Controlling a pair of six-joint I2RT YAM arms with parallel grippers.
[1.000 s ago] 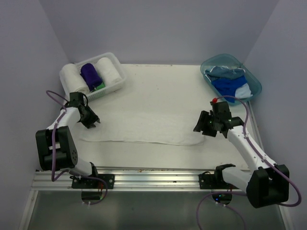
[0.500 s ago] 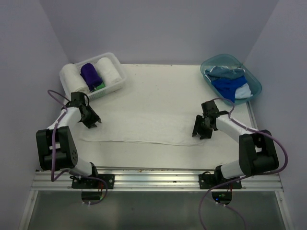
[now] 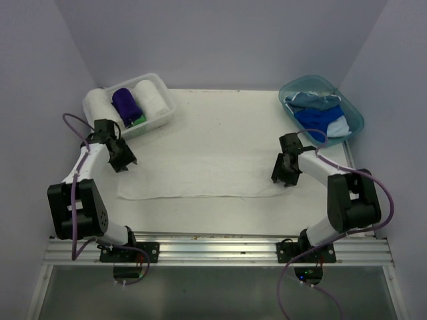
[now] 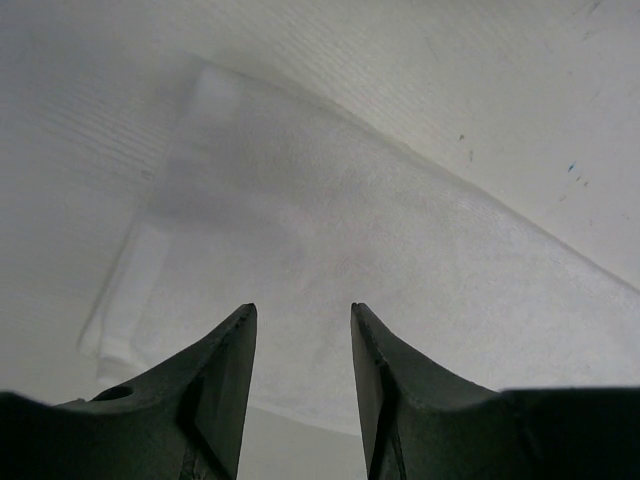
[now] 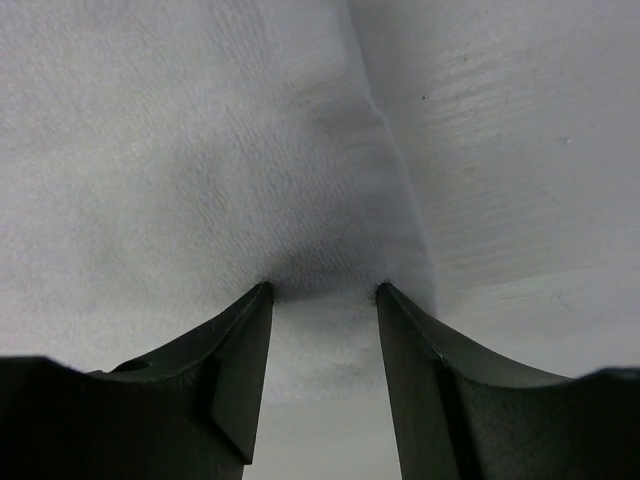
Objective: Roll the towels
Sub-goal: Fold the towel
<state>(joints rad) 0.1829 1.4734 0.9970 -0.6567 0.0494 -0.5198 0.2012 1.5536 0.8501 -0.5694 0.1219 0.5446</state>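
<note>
A large white towel [image 3: 200, 175] lies flat across the middle of the table. My left gripper [image 3: 125, 162] hovers open over its left end, and the left wrist view shows that end of the towel [image 4: 400, 250] with a doubled edge and nothing between the fingers [image 4: 235, 350]. My right gripper [image 3: 283, 177] stands open at the right end. Its fingertips [image 5: 262, 295] press down on the cloth [image 5: 200, 150] close to the edge. Rolled white [image 3: 152, 97], purple [image 3: 125, 103] and green [image 3: 138, 121] towels sit in the basket. Blue towels [image 3: 320, 121] lie loose in the tub.
The white lattice basket [image 3: 167, 93] stands at the far left corner and the teal tub [image 3: 313, 77] at the far right corner. Bare tabletop [image 3: 220, 120] shows beyond the towel. Purple walls close in on three sides.
The left gripper rose a little and the right one came down onto the towel. The towel now lies squarer with a straight near edge. The left jaws opened wider.
</note>
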